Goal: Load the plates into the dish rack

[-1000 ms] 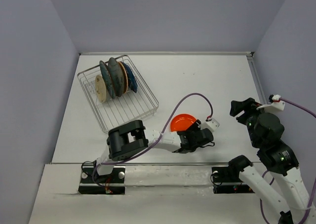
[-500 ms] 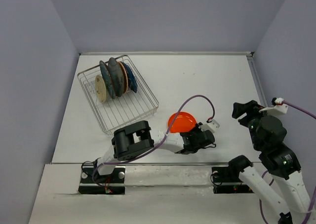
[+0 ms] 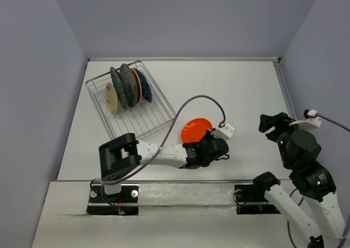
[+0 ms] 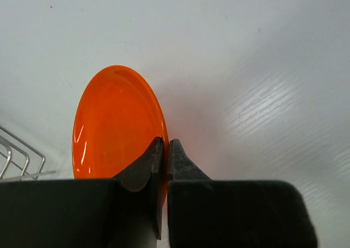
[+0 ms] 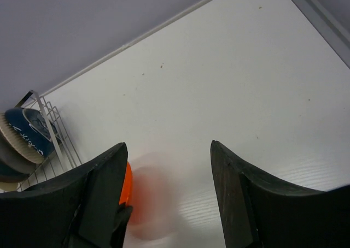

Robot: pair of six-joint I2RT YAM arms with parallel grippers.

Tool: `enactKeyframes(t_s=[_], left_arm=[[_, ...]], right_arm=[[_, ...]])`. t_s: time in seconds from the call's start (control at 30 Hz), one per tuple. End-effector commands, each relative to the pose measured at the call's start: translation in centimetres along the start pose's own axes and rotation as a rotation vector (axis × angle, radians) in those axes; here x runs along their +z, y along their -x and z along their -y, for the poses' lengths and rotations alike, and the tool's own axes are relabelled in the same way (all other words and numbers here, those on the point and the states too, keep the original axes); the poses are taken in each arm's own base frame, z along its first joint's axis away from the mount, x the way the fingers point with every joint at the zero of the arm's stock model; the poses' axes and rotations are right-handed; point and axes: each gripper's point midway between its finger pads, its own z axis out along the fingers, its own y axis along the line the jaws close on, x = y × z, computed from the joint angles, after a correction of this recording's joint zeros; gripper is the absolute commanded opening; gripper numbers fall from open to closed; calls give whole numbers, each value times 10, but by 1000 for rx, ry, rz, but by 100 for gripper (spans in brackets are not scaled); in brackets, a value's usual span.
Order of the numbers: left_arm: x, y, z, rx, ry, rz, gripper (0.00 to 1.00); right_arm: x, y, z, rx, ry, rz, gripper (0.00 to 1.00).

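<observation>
My left gripper [image 3: 201, 142] [image 4: 164, 142] is shut on the near rim of the orange-red plate [image 3: 195, 129] [image 4: 115, 128], which is held tilted on edge above the table. The silver wire dish rack [image 3: 146, 120] stands at the back left with several plates [image 3: 127, 86] upright between its tines: cream, teal, grey, tan and navy. A corner of the dish rack [image 4: 13, 158] shows at the left of the left wrist view. My right gripper [image 3: 272, 121] [image 5: 168, 148] hovers open at the right with nothing between its fingers. The plate's edge [image 5: 126, 185] peeks from behind its left finger.
A purple cable [image 3: 201, 101] loops from the left wrist over the table. A raised ledge [image 3: 180, 58] borders the table at the back and a rail [image 3: 284, 87] on the right. The rack's corner with the navy plate [image 5: 27, 132] shows at the left of the right wrist view.
My left gripper has shut on the orange-red plate's rim and carried it up and left toward the rack. The left arm's elbow swung left. The right arm drifted slightly.
</observation>
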Motion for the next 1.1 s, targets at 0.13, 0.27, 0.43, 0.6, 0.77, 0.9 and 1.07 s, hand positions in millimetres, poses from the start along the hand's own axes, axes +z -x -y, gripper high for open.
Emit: enactKeyframes(t_s=[0.13, 0.27, 0.43, 0.6, 0.77, 0.9, 1.07], left_arm=[[-58, 110, -79, -470, -56, 281, 5], [-78, 127, -121, -590, -57, 336, 5], [-118, 141, -185, -673, 15, 394, 5], [-141, 128, -264, -723, 174, 390, 5], [-175, 123, -333, -758, 338, 441, 5], [-184, 117, -379, -769, 440, 471, 6], [-179, 99, -434, -816, 519, 496, 5]], right_arm=[[3, -4, -15, 3, 63, -29, 67], [5, -21, -26, 3, 126, -84, 65], [24, -77, -63, 61, 306, -233, 65], [37, -111, -81, 73, 393, -323, 65], [42, -124, -83, 65, 412, -345, 65], [39, -136, -92, 67, 475, -389, 65], [38, -143, -90, 54, 492, -400, 65]])
